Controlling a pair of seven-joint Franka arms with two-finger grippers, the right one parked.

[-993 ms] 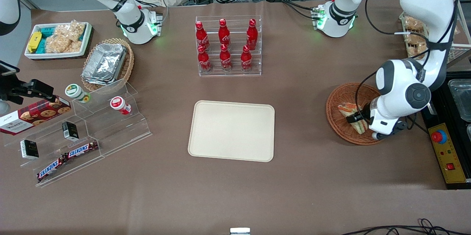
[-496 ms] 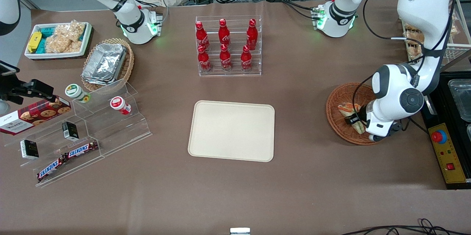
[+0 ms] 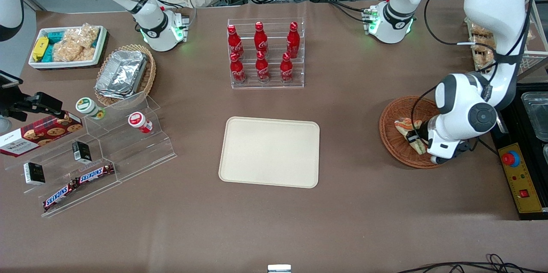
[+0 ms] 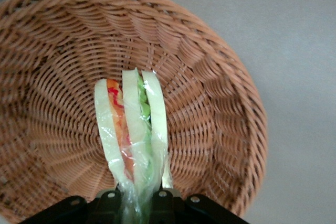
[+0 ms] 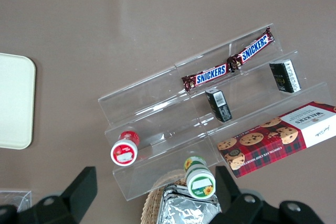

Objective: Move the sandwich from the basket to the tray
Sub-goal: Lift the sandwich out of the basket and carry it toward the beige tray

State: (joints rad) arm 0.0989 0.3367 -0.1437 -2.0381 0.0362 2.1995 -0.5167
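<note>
The sandwich (image 4: 134, 129) rests in the basket (image 3: 391, 136), pinched at its wrapped end in the gripper (image 4: 137, 199). The tray (image 3: 269, 152) sits bare mid-table, with a bottle rack (image 3: 265, 52) farther from the camera

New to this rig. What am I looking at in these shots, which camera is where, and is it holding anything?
Four white Franka robot arms stand at a brown table. One picture looks down from the front; the other two come from cameras on two arms' wrists. The working arm's gripper is down in the round wicker basket. Its wrist camera shows it shut on the wrapped end of the sandwich, a wedge with green and red filling, on the basket's weave. The cream tray, where the sandwich should go, lies bare at the table's middle. Also on the table: a rack of red cola bottles, and, toward the parked arm's end, clear steps with Snickers bars and a cookie box.
</note>
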